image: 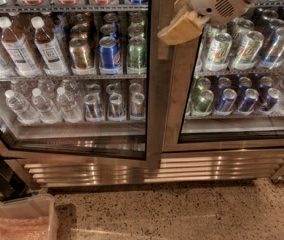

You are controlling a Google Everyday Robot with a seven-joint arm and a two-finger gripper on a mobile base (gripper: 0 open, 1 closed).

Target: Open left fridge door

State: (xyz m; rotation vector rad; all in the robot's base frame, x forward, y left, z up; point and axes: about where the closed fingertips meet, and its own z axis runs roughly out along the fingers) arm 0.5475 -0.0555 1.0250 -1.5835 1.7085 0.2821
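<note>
Hand (pixel 180 30) beside left fridge door (pixel 154 101) edge

Brushed-steel frame and glossy clear glass of left fridge door (pixel 77 84), matt tan gripper (pixel 181 28) by its upper right edge

one camera, high and near, looks down at left fridge door (pixel 153 109), floor (pixel 182 214); gripper (pixel 169 34) top right.

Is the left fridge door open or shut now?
Slightly open: the left fridge door has its free edge standing forward, and its bottom edge slants over the grille. The pincer is at that edge, near the top.
</note>
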